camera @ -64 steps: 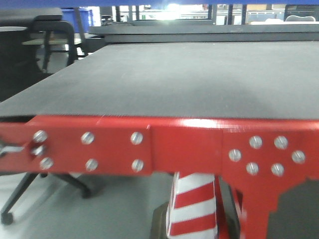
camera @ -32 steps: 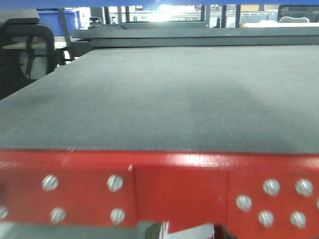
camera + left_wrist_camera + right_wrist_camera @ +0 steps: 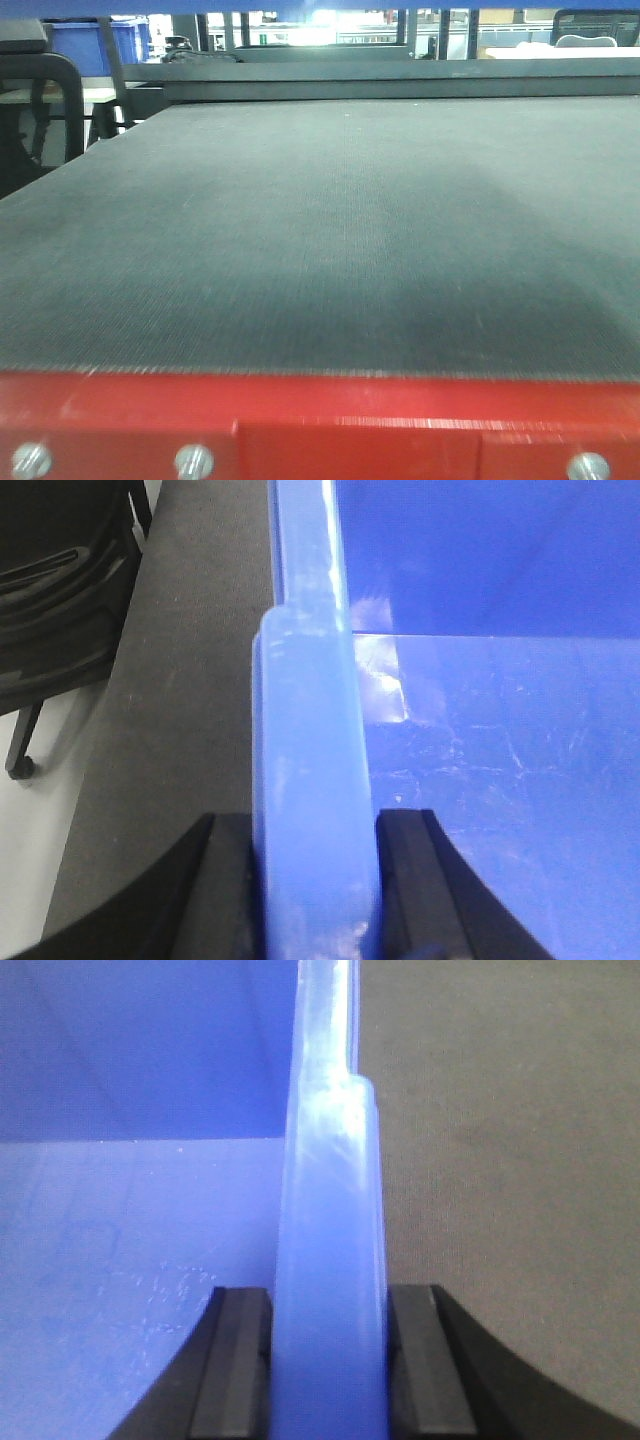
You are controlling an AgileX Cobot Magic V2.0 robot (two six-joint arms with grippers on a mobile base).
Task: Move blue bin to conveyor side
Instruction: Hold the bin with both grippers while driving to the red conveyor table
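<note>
In your front view the conveyor [image 3: 330,230] now fills almost the whole frame. Its red front edge [image 3: 320,425] has dropped from mid-frame a second ago to the very bottom, so the base has closed in and set-down is probably near. Your left gripper [image 3: 315,858] is pinched on the thick rim of the blue bin [image 3: 480,730] and your right gripper [image 3: 330,1355] on the opposite rim, each with one black finger inside and one outside. Grey belt shows just outside both walls, but whether the bin rests on it cannot be told.

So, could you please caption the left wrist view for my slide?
Left gripper clamped on the rim of the blue bin, grey conveyor beside it.
</note>
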